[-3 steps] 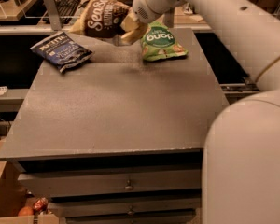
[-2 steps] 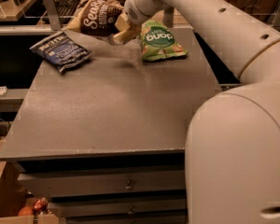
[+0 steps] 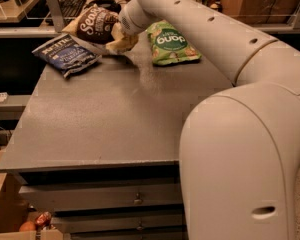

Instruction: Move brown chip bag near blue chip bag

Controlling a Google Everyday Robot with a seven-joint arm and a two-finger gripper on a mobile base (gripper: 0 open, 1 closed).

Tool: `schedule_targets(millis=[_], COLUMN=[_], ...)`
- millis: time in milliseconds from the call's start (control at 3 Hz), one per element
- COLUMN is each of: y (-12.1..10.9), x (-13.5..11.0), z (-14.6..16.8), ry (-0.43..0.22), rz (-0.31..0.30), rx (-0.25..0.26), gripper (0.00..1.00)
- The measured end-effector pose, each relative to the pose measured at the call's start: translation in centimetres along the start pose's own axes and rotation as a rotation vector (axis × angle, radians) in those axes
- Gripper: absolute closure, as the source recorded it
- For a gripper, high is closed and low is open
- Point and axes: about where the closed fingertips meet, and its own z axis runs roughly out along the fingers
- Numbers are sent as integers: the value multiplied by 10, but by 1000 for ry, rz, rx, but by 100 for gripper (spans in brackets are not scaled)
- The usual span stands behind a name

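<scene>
The brown chip bag [image 3: 96, 25], dark with white script and cream-yellow edges, hangs tilted above the far left of the grey table [image 3: 110, 119]. My gripper [image 3: 120, 35] is at the bag's lower right corner, starting to open at its yellow edge, and mostly hidden behind my wrist. The blue chip bag [image 3: 65, 55], small, navy and crinkled, lies flat on the table just left of and below the brown bag. The brown bag's lower edge is close to the blue bag's upper right corner.
A green chip bag [image 3: 171, 43] lies right of my gripper at the back of the table. My arm's large white body [image 3: 245, 149] fills the right side. A keyboard [image 3: 72, 4] sits on a shelf behind. Drawers [image 3: 135, 199] are under the tabletop.
My arm has swung left and a little toward the camera, carrying the brown bag closer to the blue bag. The blue and green bags have not moved.
</scene>
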Motion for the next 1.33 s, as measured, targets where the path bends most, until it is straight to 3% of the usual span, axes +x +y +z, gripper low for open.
schedule_targets(millis=[1000, 1333], y=[21, 29], x=[15, 17], z=[25, 23], ry=[11, -8], rz=[95, 110], rx=[-19, -42], gripper=[17, 0])
